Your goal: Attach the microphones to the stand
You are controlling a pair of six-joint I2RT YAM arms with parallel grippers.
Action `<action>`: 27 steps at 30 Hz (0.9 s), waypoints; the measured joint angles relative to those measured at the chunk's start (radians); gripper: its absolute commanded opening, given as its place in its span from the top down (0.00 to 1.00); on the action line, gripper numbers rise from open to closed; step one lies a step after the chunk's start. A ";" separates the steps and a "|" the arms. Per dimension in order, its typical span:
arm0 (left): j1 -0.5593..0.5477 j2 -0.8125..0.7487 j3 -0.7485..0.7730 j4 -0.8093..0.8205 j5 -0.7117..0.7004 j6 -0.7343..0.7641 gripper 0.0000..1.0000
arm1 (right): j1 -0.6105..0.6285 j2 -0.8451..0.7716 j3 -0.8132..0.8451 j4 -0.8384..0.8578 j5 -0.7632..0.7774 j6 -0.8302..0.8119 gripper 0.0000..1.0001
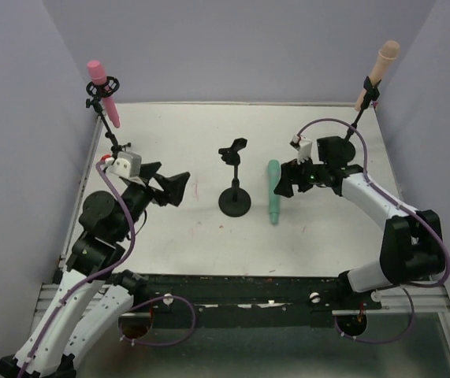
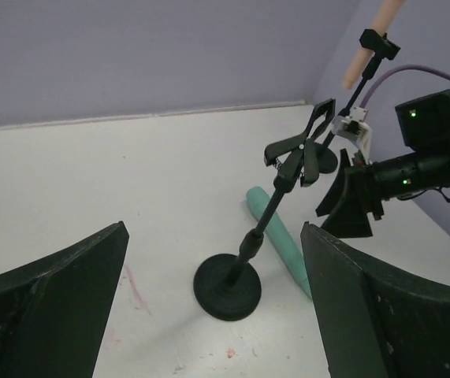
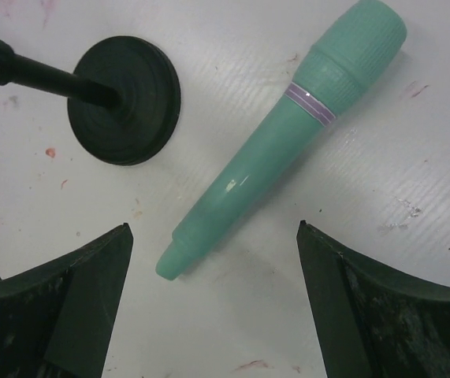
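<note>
Two of the three microphones are done. The pink microphone [image 1: 102, 90] sits clipped in the stand [image 1: 111, 130] far to the back left of the middle stand [image 1: 235, 189], and the peach microphone [image 1: 379, 69] is clipped in the stand [image 1: 362, 109] far to its back right. The middle stand's own clip [image 1: 234, 150] is empty, so one attachment is left.

The teal microphone [image 3: 288, 134] lies flat on the bench [image 1: 177, 236] just right of the middle stand's round base [image 3: 126, 98], near it but not touching.

The right gripper [image 3: 213, 227] hangs over the narrow end of the teal microphone with its jaws spread on either side and clear of the plastic, so it is released and grasps nothing. The left gripper [image 1: 176, 189] waits to the left of the middle stand, facing it, its jaws wide apart and empty.

By count there are three microphones and three stands, and two grippers. What is left, I judge, is picking up the teal one and seating it in the empty clip.
</note>
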 measured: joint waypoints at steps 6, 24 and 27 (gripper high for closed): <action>0.009 -0.195 -0.322 0.038 -0.004 -0.185 0.02 | 0.164 0.092 0.013 0.038 0.320 0.183 0.08; 0.009 -0.305 -0.531 0.108 0.031 -0.430 0.02 | 0.213 0.305 0.068 0.096 0.562 0.330 0.60; 0.010 -0.294 -0.599 0.212 0.110 -0.483 0.02 | 0.214 0.307 0.068 0.099 0.589 0.331 0.67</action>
